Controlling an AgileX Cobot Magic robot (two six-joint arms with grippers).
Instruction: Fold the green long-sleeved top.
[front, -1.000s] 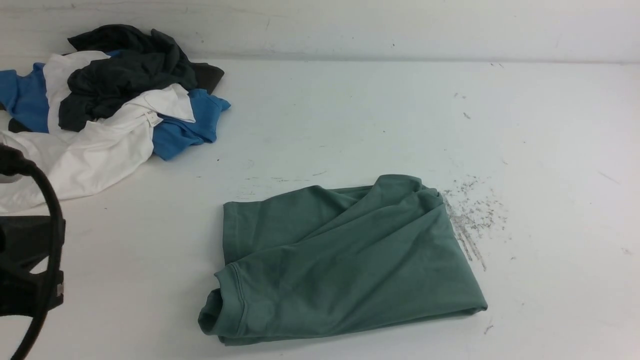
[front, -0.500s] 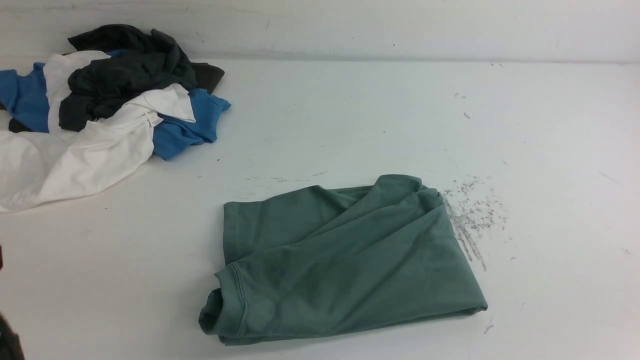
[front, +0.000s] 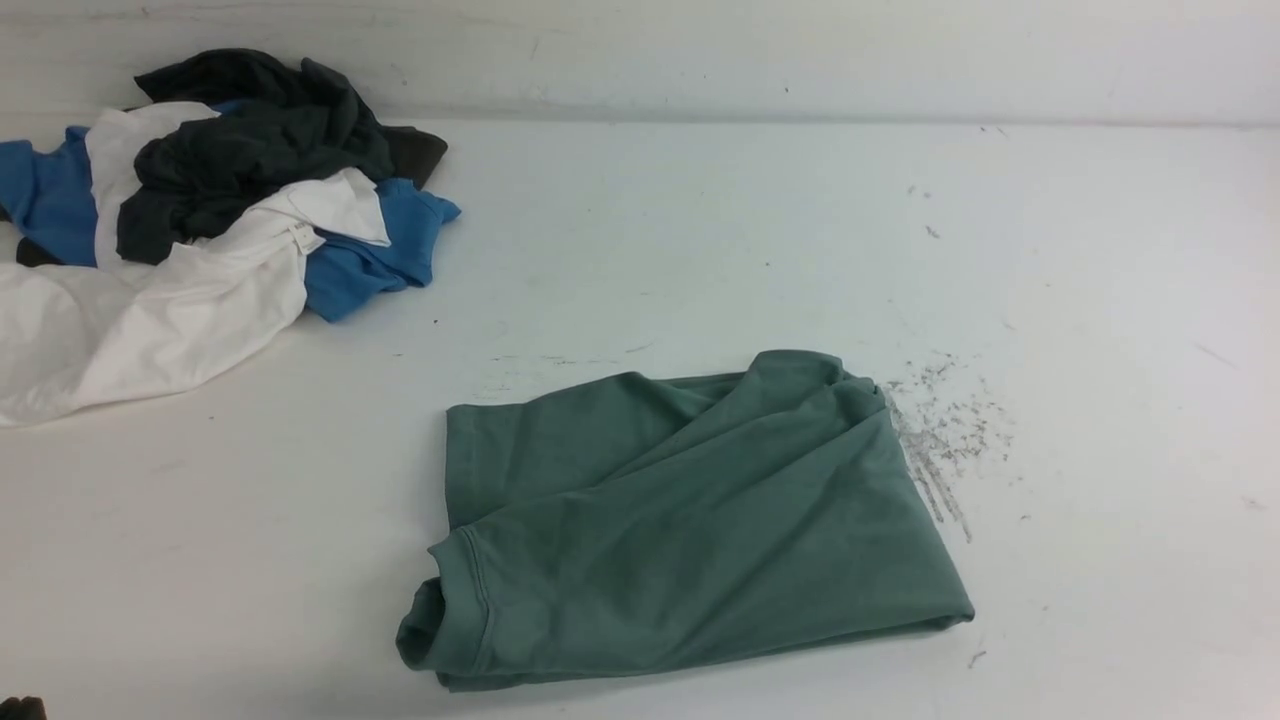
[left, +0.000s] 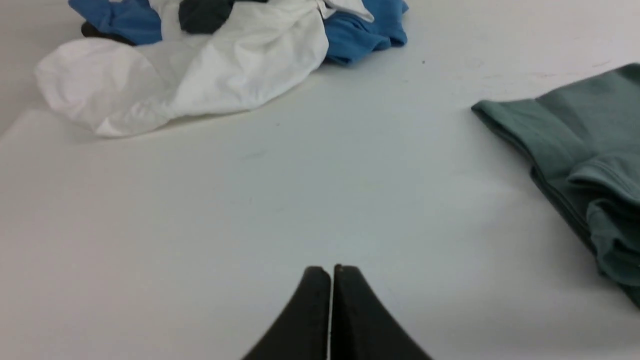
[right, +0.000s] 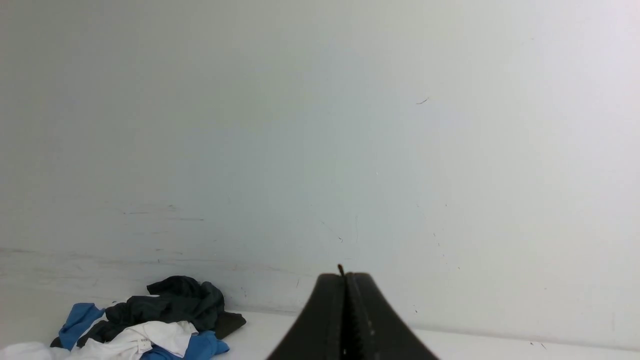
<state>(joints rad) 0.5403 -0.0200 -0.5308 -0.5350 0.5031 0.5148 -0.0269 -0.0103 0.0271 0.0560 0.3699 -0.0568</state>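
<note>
Green long-sleeved top (front: 690, 520) lies folded into a rough rectangle on the tabletop (front: 700, 230), centre, toward 6 o'clock in the front view. Pile of blue, white and black garments (front: 200, 210) sits well apart at 10 o'clock. My left claw (left: 331, 272) is pressed together, empty, over bare tabletop beside the top's edge. My right claw (right: 345, 277) is pressed together too, empty, pointing at the wall. Judgement: soft, light, limp cotton; it will sag and drag. Best hold: pinch the stacked hem edge at 8 o'clock, all layers together.
</note>
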